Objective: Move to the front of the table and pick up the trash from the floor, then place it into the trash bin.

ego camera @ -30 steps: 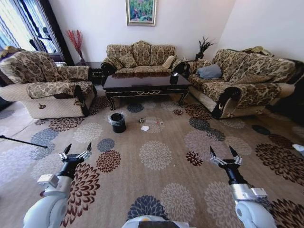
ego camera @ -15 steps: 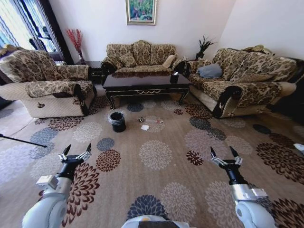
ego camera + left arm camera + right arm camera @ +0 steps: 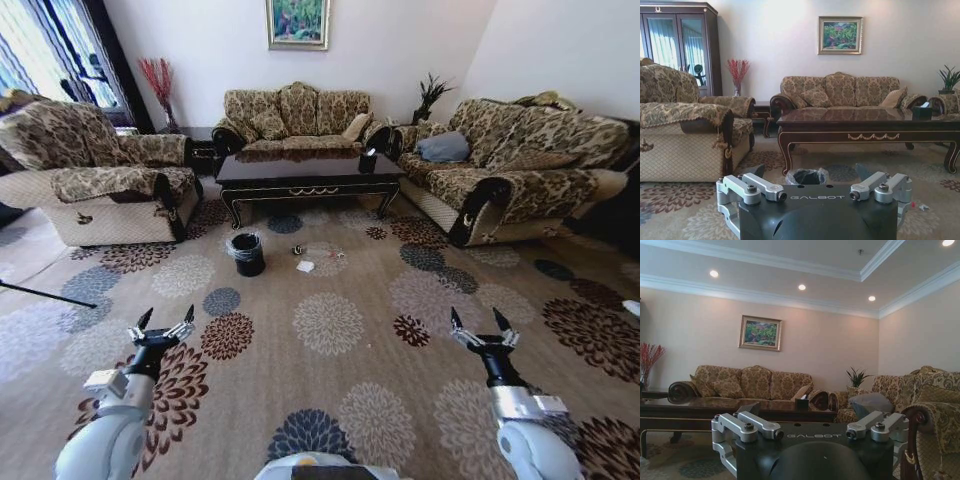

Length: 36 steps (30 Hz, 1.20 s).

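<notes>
The robot is on the approach step, well short of the table (image 3: 305,172). Left gripper (image 3: 161,323) and right gripper (image 3: 482,326) hang wide and empty. Trash (image 3: 305,267) lies far ahead beside the bin (image 3: 247,254); next comes closing in.

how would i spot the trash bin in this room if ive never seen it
Find the long dark table in the middle of the sofas, then look at the floor just in front of its left legs. The trash bin stands there: a small round black bucket with crinkly clear plastic round its rim, far bigger than the trash lying to its right.
</notes>
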### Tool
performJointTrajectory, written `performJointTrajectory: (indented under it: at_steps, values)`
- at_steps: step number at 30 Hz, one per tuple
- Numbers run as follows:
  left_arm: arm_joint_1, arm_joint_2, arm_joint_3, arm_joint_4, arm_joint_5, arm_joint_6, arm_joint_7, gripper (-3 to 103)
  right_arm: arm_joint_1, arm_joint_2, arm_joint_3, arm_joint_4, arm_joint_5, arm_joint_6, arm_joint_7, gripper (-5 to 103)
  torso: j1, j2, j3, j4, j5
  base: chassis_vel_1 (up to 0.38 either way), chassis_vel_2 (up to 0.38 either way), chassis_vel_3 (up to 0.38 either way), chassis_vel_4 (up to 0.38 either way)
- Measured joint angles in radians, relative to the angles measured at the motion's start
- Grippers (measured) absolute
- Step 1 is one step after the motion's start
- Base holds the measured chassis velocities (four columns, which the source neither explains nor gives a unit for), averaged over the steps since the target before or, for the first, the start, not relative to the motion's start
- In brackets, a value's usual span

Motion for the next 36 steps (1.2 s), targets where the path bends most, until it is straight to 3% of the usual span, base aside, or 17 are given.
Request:
performJointTrajectory:
  at_steps: [25,36]
  values:
    - [-0.001,-0.003,0.017,0.003,0.004,0.001,-0.002,100,-0.045,-0.02,0.002,0.018,-0.007,0.036,0.051,100,-0.041,-0.1,-0.058,-0.0002,0.0,0.0,0.0,0.0,0.0]
    - [0.015,-0.014,0.02,0.003,0.032,-0.012,-0.001,100,-0.102,0.035,0.027,0.058,0.011,0.068,0.056,100,-0.063,-0.154,-0.091,-0.0001,-0.0001,0.0,0.0,0.0,0.0]
